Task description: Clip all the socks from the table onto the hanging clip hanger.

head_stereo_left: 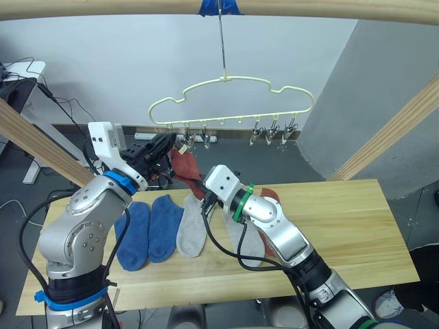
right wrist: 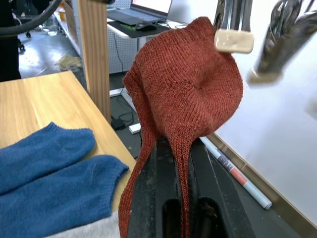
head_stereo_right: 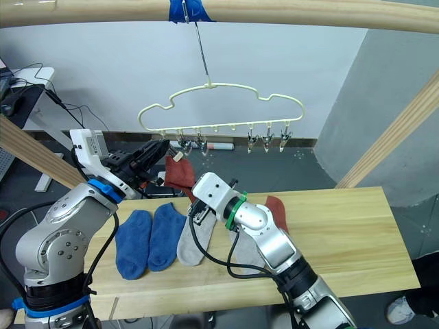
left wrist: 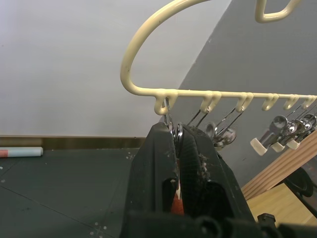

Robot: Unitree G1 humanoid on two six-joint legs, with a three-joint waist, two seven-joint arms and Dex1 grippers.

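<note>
Your right gripper (right wrist: pixel 176 163) has its jaws clamped on the red sock (right wrist: pixel 190 89); your left gripper (left wrist: pixel 177 136) pinches the hanger's (head_stereo_left: pixel 233 103) nine-o'clock end clip (left wrist: pixel 171 124).

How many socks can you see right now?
6: two blue socks and a grey one on the table, another grey and a red behind the right arm, one red sock held up at the clip hanger.
</note>
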